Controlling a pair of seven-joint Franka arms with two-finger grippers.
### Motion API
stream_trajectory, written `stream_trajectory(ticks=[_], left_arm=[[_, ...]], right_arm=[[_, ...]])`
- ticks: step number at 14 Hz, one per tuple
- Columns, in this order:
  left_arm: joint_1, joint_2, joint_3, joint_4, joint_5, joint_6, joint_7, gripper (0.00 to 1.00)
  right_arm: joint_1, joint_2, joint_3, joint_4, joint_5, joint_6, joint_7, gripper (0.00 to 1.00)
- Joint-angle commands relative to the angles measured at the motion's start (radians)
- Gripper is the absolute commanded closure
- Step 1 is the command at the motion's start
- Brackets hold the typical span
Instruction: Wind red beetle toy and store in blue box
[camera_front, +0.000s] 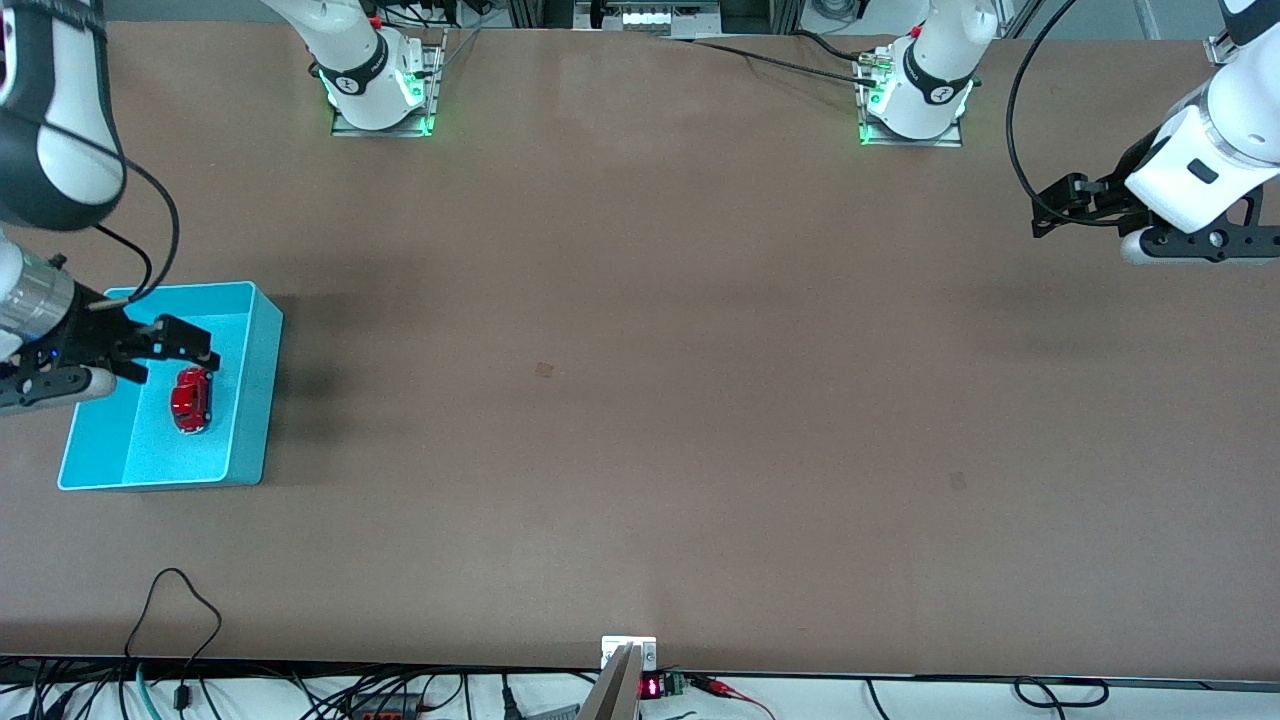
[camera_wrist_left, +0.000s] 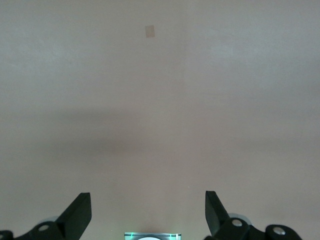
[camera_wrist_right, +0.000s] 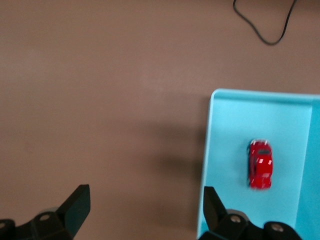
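Showing the beetle (camera_front: 190, 399) lying in the box (camera_front: 255, 400), long axis along the box's length, I find my right gripper (camera_front: 165, 352) spread empty high above it, my left gripper (camera_front: 1060, 205) waiting open, well apart.

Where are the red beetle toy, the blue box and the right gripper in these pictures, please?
red beetle toy (camera_front: 190, 399), front view, on its roof.
blue box (camera_front: 256, 385), front view, on its side wall.
right gripper (camera_front: 185, 345), front view, between its open fingertips, above the box.
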Motion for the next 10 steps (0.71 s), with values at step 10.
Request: stream_trajectory(ticks=[10], left_arm=[[0.007, 0.005, -0.001, 0.023, -0.012, -0.02, 0.01, 0.0]], right_arm=[[-0.044, -0.091, 0.039, 0.187, -0.151, -0.352, 0.269, 0.0]])
